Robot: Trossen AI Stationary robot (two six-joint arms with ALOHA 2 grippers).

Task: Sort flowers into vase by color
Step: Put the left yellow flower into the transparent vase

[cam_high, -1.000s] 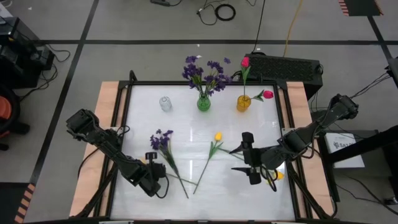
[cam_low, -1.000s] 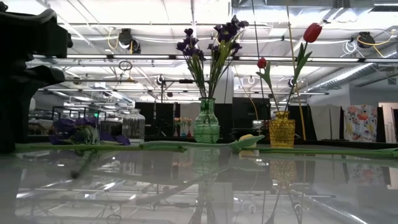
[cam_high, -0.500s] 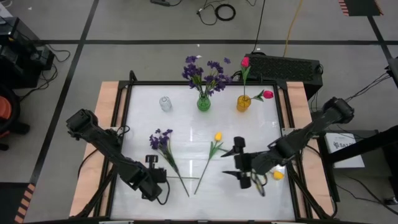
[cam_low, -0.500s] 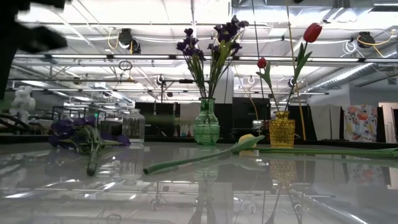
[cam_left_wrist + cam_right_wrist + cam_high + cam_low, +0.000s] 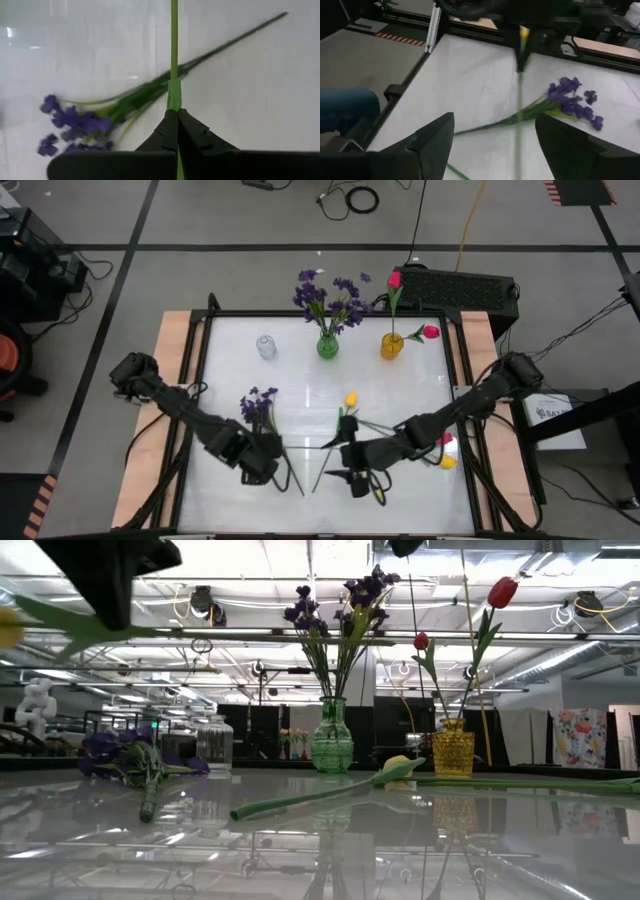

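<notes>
My left gripper (image 5: pixel 262 467) hangs over the table's near left part, shut on the thin green stem of a yellow tulip (image 5: pixel 524 33). Under it a purple flower bunch (image 5: pixel 258 404) lies flat on the table. A second yellow tulip (image 5: pixel 350 398) lies in the middle, its stem (image 5: pixel 325 460) running toward the near edge. My right gripper (image 5: pixel 333 460) hovers open by that stem. At the back stand a green vase (image 5: pixel 327 346) with purple flowers, an amber vase (image 5: pixel 391 346) with pink-red tulips, and a clear jar (image 5: pixel 265 346). My left gripper pinches the tulip's stem (image 5: pixel 174 97) between its two shut fingers, which come from above and point steeply down. The yellow bud sits up by the gripper. The stem runs level from the fingers toward my right gripper, clear of the table and of the purple bunch (image 5: pixel 70 122).
A pink-red bud (image 5: pixel 443 440) and a yellow one (image 5: pixel 447 463) lie by the table's right edge under my right arm. Wooden side rails (image 5: pixel 175 350) frame the white top. Bare table shows between the vases and the lying flowers.
My left gripper has shut on the yellow tulip's stem and risen, lifting the tulip clear. My right gripper, still open, has travelled toward the left and sunk a little, now beside the middle tulip's stem.
</notes>
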